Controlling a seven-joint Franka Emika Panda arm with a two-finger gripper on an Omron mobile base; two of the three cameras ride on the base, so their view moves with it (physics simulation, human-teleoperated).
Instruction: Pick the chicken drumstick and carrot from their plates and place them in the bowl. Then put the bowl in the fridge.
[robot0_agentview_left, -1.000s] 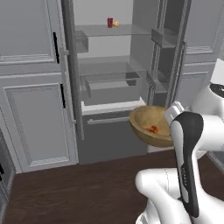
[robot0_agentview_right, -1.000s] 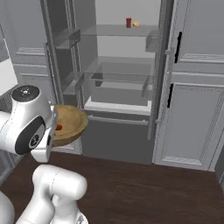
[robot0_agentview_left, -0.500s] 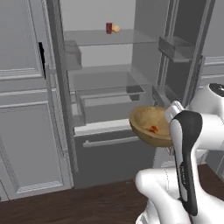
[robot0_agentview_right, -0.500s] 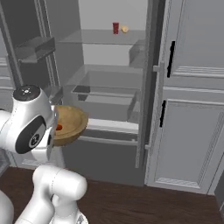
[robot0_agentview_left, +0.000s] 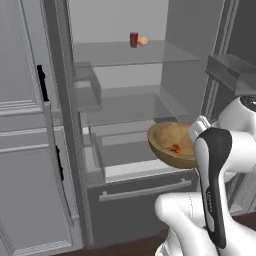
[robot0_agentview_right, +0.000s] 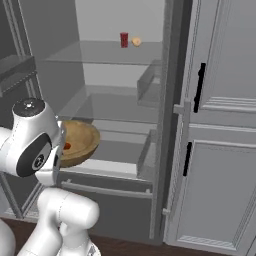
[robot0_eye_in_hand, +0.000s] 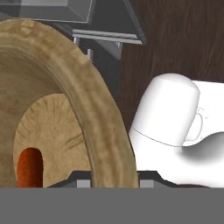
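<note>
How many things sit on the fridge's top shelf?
2: a red can and a small pale item right beside it, toward the back of the shelf. None looks hidden.

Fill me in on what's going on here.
The white robot arm holds the wooden bowl by its rim, in the air in front of the open fridge. The gripper is shut on the bowl. The bowl is tilted, and orange food lies in it. It is not yet on a shelf. A small red item and a pale one stand on the top shelf.
</note>
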